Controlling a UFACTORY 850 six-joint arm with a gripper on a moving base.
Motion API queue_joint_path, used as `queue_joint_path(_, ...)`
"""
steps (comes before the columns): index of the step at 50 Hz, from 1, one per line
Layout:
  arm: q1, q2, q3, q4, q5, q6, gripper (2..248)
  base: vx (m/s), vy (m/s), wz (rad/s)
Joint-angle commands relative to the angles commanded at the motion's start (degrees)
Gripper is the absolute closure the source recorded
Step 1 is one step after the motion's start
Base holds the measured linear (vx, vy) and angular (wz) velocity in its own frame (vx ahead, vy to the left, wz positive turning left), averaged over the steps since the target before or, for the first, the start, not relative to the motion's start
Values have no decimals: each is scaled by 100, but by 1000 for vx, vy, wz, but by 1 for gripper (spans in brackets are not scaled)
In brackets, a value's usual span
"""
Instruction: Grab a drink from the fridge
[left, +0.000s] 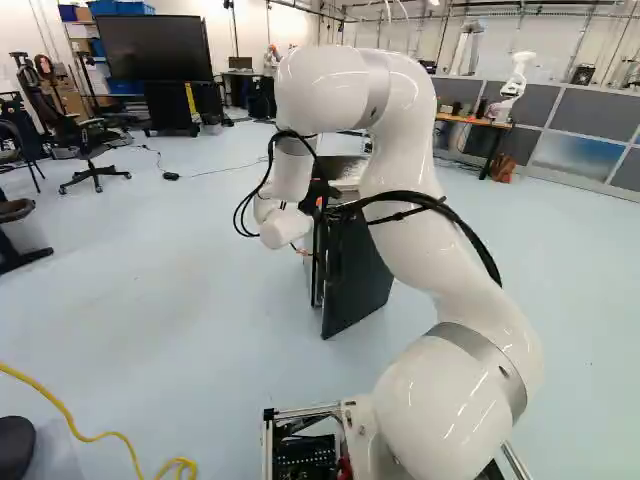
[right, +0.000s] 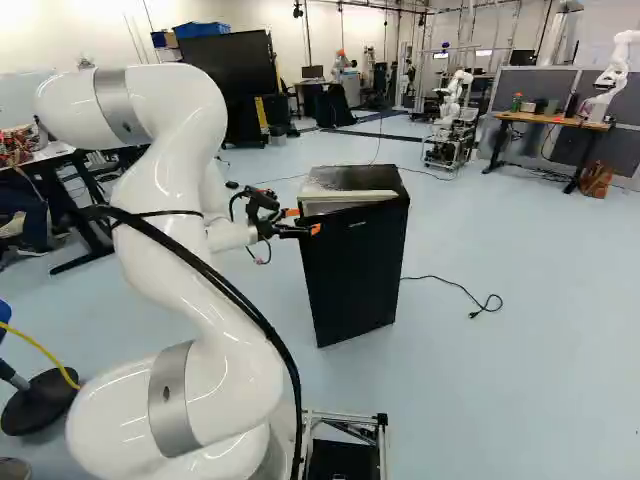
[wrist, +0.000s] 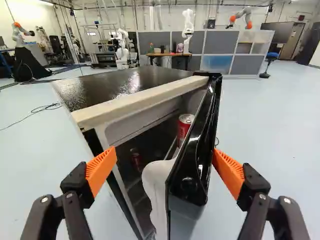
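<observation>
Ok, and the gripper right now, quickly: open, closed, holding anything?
Black two-fingered gripper with orange pads: open, holding nothing, its fingers wide apart with the glossy black fridge door, ajar, between them.

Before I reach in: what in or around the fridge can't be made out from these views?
- Red can, base: behind the white door liner in the wrist view.
- Smaller reddish thing deeper inside: too dark and small to identify.
- Lowest shelves: cut off by the wrist view's edge and behind the liner.
- Fridge interior in the right base view: behind the door.
- Whether the gripper touches the door: unclear in every view.
</observation>
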Motion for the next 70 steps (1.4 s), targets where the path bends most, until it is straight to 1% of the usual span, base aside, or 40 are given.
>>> queue_joint_path(33,164,499,869,128,0,0,3,0,0,0)
queue_joint_path(70,193,569,993,540,167,0,3,0,0,0)
